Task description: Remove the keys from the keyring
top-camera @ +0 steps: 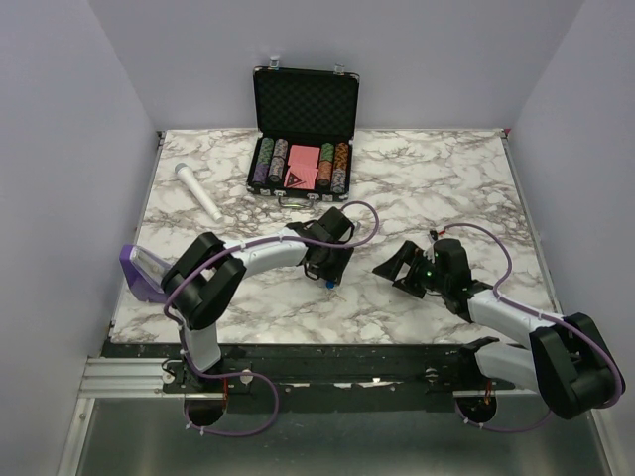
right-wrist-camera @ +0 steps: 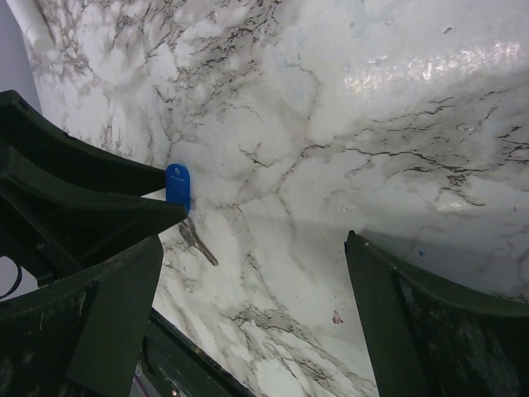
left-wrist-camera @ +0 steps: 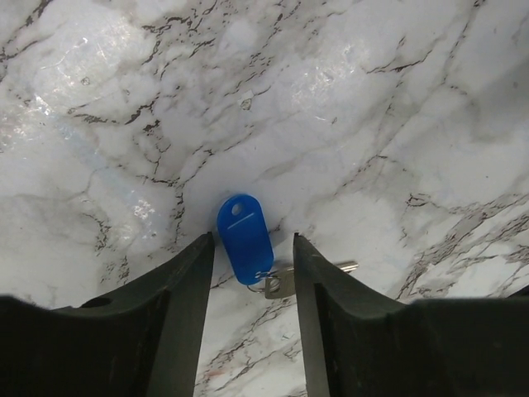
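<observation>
Blue keyring (left-wrist-camera: 245, 231) lying flat; keys (left-wrist-camera: 283, 281) attached beside it.

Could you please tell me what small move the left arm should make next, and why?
Probably close the left gripper on the blue tag: it lies on the table between the open fingers, not yet gripped, with the key beside it.

Top external camera: high and behind the arm bases (top-camera: 203, 369), tilted down over the whole marble table (top-camera: 446, 178), far off. Left wrist camera: close to the surface, looking steeply down. Right wrist camera: farther back, oblique. Both wrist views share the blue keyring (left-wrist-camera: 245, 231) and surrounding marble.
</observation>
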